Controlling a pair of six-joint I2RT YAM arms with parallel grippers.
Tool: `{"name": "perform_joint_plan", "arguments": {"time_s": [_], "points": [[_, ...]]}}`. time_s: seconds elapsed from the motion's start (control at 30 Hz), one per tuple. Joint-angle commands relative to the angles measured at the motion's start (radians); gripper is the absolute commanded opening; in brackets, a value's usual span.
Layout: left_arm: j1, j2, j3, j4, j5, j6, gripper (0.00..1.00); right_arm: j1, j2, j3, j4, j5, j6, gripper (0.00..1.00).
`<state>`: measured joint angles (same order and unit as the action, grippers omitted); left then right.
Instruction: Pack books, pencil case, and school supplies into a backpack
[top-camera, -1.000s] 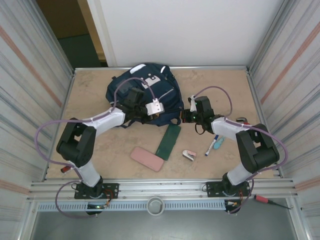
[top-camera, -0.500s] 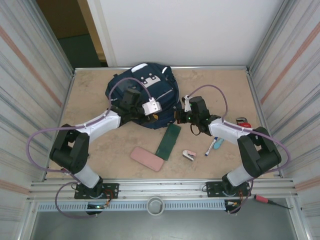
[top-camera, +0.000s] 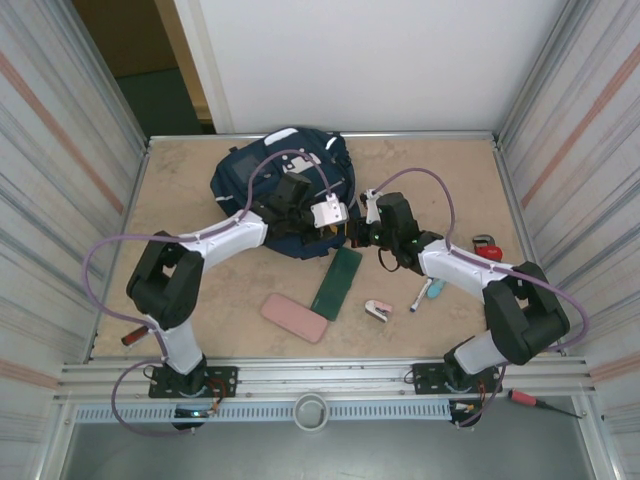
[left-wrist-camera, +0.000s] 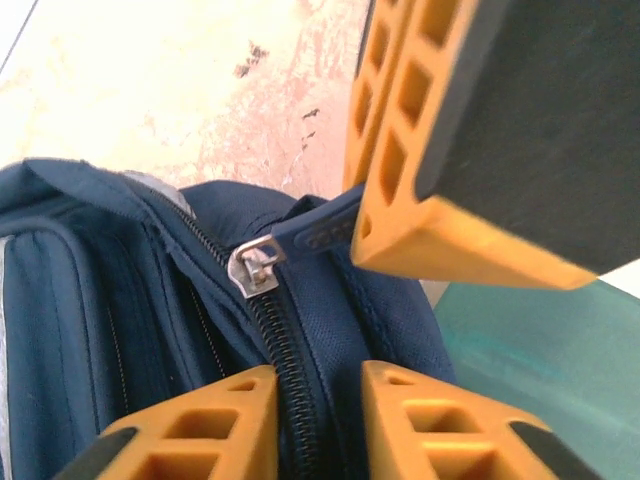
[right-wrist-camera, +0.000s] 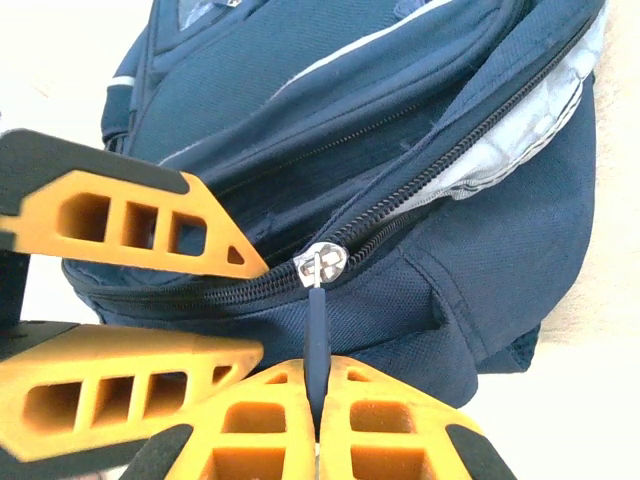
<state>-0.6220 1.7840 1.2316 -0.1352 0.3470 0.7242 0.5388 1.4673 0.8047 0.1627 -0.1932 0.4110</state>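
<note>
Right wrist: pinching the thin zipper pull (right-wrist-camera: 317, 335) in the closed right gripper (right-wrist-camera: 318, 388); bracing the soft, floppy backpack (right-wrist-camera: 400, 110) with the left gripper (left-wrist-camera: 318, 378), clamp uncertain.

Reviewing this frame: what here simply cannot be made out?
- Backpack contents: top view, its own fabric covers them.
- Left gripper grip: left wrist view, fabric fills the gap between its fingers, so pinching or merely straddling is unclear.
- Zipper far end: right wrist view, cut off by the top edge.
- Teal item beside the marker: top view, too small to identify.
</note>
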Motion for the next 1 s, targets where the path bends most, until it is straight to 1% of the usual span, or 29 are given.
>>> {"name": "perform_joint_plan", "arguments": {"time_s": [0.0, 0.07, 0.1, 0.23, 0.33, 0.47, 0.6, 0.77, 0.87, 0.97], "points": [[0.008, -0.003, 0.026, -0.052, 0.012, 0.018, 0.14, -0.007, -0.046, -0.010, 0.056, 0.016, 0.017, 0.00], [0.021, -0.016, 0.023, -0.057, 0.031, 0.018, 0.06, -0.018, -0.035, -0.013, 0.048, 0.035, 0.025, 0.00], [0.030, -0.029, 0.018, -0.057, 0.048, 0.018, 0.04, -0.024, -0.028, -0.012, 0.036, 0.054, 0.028, 0.00], [0.061, -0.093, -0.023, -0.016, 0.126, 0.010, 0.00, -0.048, 0.008, 0.005, -0.011, 0.108, 0.044, 0.00], [0.082, -0.146, -0.066, 0.027, 0.168, 0.009, 0.00, -0.058, 0.032, 0.020, -0.042, 0.155, 0.048, 0.00], [0.120, -0.207, -0.124, 0.065, 0.187, 0.009, 0.00, -0.076, 0.067, 0.052, -0.076, 0.202, 0.053, 0.00], [0.176, -0.258, -0.193, 0.099, 0.183, -0.016, 0.00, -0.091, 0.099, 0.089, -0.089, 0.206, 0.058, 0.00], [0.258, -0.320, -0.335, 0.205, 0.138, -0.072, 0.02, -0.048, 0.130, 0.123, -0.075, 0.203, 0.059, 0.00], [0.269, -0.333, -0.383, 0.218, 0.134, -0.077, 0.02, -0.026, 0.126, 0.127, -0.059, 0.207, 0.057, 0.00], [0.269, -0.332, -0.396, 0.205, 0.133, -0.083, 0.02, -0.011, 0.111, 0.122, -0.035, 0.189, 0.050, 0.00]]}}
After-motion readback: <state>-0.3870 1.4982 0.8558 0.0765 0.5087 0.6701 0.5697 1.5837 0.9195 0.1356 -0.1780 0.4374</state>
